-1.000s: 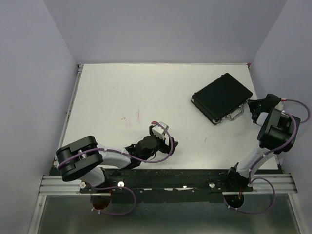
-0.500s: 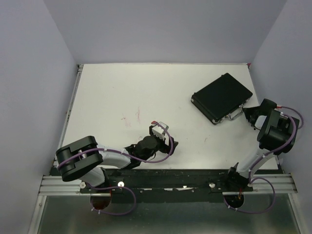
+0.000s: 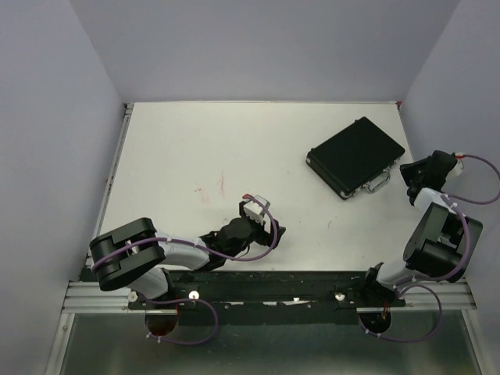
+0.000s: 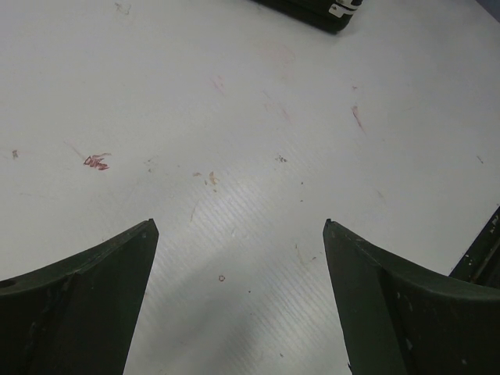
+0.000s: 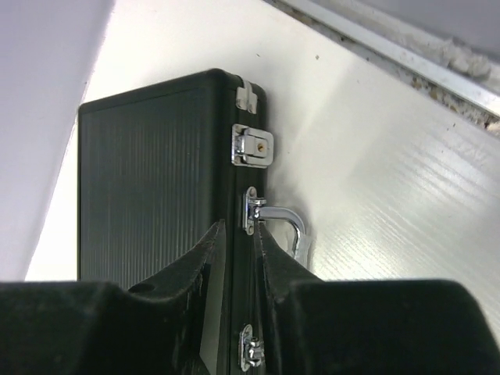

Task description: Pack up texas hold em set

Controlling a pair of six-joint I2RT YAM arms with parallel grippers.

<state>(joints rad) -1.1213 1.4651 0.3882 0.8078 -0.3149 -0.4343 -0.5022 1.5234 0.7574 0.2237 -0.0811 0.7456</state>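
The closed black ribbed case (image 3: 355,156) with a silver handle (image 3: 377,182) lies flat at the table's right rear. The right wrist view shows its lid (image 5: 148,180), a silver latch (image 5: 253,146) and the handle (image 5: 283,223). My right gripper (image 3: 409,171) hovers just right of the handle, its jaws almost together with nothing between them (image 5: 238,228). My left gripper (image 3: 264,223) is open and empty, low over the table's near middle (image 4: 238,234). A corner of the case (image 4: 312,8) shows far ahead of it. Chips, cards, marker and disc are out of view.
The white table (image 3: 234,156) bears faint red marks (image 3: 211,190), which also show in the left wrist view (image 4: 95,162). Grey walls close in the sides and back. A metal rail (image 3: 117,164) runs along the left edge and a rail (image 5: 391,55) along the right edge.
The right arm has shifted: its gripper dipped toward the case's handle, then swung back right and up, and the elbow dropped toward the near edge. The case and the left arm have not moved.
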